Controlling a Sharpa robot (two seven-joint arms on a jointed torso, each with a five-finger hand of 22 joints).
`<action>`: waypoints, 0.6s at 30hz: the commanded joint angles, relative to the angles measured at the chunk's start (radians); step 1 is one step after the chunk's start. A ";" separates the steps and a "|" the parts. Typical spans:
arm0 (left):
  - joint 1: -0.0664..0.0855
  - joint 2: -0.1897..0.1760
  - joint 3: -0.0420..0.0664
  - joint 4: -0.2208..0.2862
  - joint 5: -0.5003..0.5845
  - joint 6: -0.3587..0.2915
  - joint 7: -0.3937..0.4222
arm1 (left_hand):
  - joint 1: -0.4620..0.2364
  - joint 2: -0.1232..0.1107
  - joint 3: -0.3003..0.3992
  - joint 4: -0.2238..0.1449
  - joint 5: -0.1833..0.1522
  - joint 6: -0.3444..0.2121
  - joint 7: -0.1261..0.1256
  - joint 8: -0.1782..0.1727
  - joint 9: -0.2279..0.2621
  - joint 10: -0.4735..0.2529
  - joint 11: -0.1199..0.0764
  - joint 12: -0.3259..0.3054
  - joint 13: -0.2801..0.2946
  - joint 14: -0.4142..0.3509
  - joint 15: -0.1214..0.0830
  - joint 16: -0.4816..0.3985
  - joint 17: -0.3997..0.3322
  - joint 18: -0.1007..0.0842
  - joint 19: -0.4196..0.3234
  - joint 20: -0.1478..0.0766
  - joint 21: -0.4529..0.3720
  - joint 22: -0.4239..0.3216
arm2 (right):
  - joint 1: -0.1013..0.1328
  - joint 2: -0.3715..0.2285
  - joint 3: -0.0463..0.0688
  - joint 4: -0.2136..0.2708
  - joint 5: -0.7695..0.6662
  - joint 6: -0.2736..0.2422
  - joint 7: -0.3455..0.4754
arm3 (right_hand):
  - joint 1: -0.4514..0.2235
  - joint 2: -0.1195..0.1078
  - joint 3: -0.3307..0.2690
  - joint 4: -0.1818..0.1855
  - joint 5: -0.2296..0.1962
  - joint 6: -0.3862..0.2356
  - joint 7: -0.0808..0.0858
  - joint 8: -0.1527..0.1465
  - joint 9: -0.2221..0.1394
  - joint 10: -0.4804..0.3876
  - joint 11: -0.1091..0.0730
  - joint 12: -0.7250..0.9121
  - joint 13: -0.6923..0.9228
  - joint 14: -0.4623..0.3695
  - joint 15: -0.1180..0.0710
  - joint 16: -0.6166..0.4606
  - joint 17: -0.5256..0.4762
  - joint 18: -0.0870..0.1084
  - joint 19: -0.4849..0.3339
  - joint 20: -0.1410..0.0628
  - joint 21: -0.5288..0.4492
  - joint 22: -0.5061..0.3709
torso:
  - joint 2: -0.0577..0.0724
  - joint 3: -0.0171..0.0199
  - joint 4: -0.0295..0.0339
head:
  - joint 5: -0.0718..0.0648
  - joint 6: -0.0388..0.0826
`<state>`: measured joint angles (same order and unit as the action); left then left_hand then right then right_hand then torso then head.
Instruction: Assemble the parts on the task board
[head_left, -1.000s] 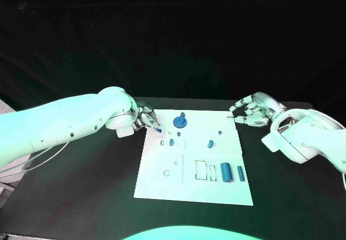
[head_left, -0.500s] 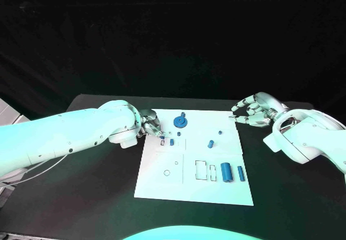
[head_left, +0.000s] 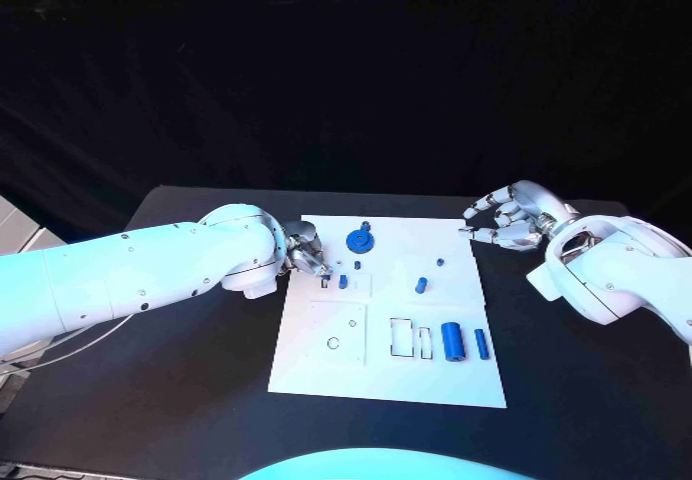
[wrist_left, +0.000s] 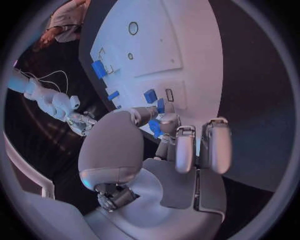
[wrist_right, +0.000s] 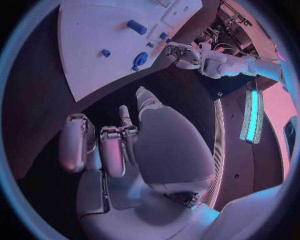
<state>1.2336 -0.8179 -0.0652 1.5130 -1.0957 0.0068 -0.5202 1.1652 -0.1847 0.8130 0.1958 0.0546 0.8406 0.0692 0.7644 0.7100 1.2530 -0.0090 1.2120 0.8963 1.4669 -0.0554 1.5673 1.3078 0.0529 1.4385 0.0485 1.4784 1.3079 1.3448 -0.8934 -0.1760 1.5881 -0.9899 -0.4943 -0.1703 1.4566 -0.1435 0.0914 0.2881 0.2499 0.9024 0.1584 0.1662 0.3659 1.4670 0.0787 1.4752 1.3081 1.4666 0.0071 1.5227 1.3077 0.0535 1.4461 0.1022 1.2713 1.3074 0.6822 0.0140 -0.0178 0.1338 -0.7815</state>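
While the left robot hand (head_left: 300, 249) pinches a small blue part (wrist_left: 155, 127) at the task board's (head_left: 389, 380) far-left corner, I'd line it up over the little slot (head_left: 326, 284) and lower it slowly. Right robot hand (head_left: 498, 222) hangs off the board over the surface (head_left: 188, 400), fingers curled, holding nothing.

Dim scene, black backdrop; wrist views fisheye-warped.
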 joint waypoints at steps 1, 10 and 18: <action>-0.001 0.004 0.000 0.004 -0.033 0.036 -0.010 | 0.001 0.005 0.150 -0.143 0.003 0.014 -0.008 0.002 0.059 0.009 -0.002 0.006 0.003 0.104 -0.009 0.004 0.263 -0.007 0.004 0.000 0.005 0.072 | 0.000 0.000 0.000 -0.001 -0.015 -0.002 0.016 | 0.000 -0.011 0.007 0.000 0.004 -0.005 0.000 0.005 -0.001 0.025 -0.005 -0.003 0.185 0.072 -0.008 -0.004 0.141 0.015 -0.006 0.000 -0.003 0.063 | 0.001 0.0000 -0.0002 | 0.001 -0.003; -0.001 0.004 -0.002 0.002 -0.046 0.058 -0.020 | -0.001 0.002 0.153 -0.146 0.004 0.016 -0.009 0.002 0.058 0.013 -0.003 0.007 0.006 0.104 -0.010 0.004 0.263 -0.008 0.005 -0.001 0.005 0.074 | -0.001 -0.001 0.000 -0.002 -0.019 0.004 0.020 | -0.002 -0.012 0.007 0.000 0.004 -0.005 0.000 0.006 -0.001 0.025 -0.005 -0.003 0.185 0.072 -0.008 -0.003 0.143 0.014 -0.006 0.000 -0.002 0.064 | -0.001 0.0006 0.0013 | 0.001 -0.006; -0.001 0.004 -0.006 0.000 -0.056 0.058 -0.024 | -0.001 0.001 0.154 -0.147 0.004 0.017 -0.009 0.002 0.058 0.013 -0.004 0.007 0.006 0.104 -0.010 0.004 0.263 -0.008 0.006 -0.001 0.005 0.074 | -0.001 0.000 0.000 -0.002 -0.020 0.007 0.022 | -0.003 -0.013 0.006 0.001 0.004 -0.005 0.000 0.007 -0.001 0.026 -0.005 -0.001 0.186 0.073 -0.009 -0.003 0.144 0.014 -0.005 0.000 -0.001 0.065 | 0.000 -0.0002 0.0005 | -0.004 -0.007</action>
<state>1.2330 -0.8156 -0.0711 1.5122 -1.1363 0.0460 -0.5392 1.1613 -0.1886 0.8130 0.1957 0.0546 0.8409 0.0691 0.7644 0.7102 1.2564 -0.0123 1.2161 0.9015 1.4633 -0.0589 1.5672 1.3076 0.0529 1.4384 0.0485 1.4784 1.3078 1.3448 -0.8936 -0.1760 1.5858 -0.9970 -0.4944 -0.1630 1.4525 -0.1476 0.0914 0.2882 0.2499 0.9024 0.1585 0.1662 0.3660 1.4670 0.0787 1.4752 1.3079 1.4666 0.0071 1.5228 1.3075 0.0534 1.4462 0.1022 1.2713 1.3081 0.6816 0.0143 -0.0172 0.1322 -0.7880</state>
